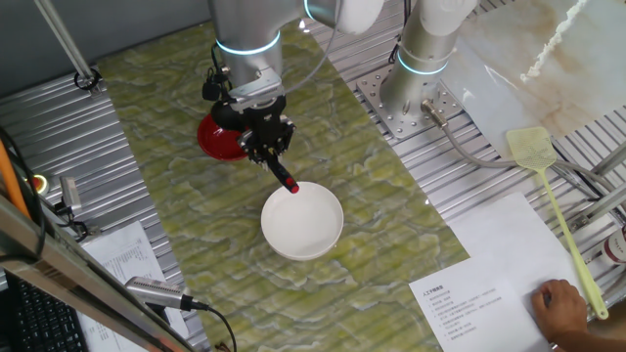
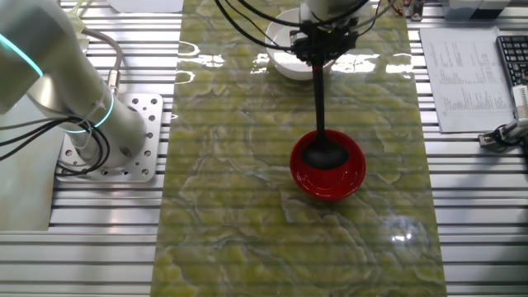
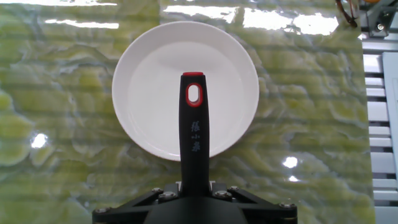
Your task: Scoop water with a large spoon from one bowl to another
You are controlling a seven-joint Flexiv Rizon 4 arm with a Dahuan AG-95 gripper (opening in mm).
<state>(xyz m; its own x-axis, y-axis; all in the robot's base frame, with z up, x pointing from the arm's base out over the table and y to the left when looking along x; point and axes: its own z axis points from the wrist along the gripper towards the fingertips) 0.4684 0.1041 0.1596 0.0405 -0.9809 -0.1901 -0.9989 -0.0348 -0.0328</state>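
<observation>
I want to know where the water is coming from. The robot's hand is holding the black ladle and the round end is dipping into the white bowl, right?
Not quite. The hand does hold the black ladle, but its round end hangs above the red bowl, not the white bowl. The other fixed view shows this best. The white bowl lies under the handle's red-tipped end.

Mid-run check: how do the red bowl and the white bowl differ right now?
Colour: the red bowl is glossy red, the white bowl plain white. Contents: the ladle head is held over the red bowl, while the white bowl holds no utensil; only the handle's red tip hangs above it. The red bowl looks smaller across. Both are round, upright, on the green mat.
</observation>
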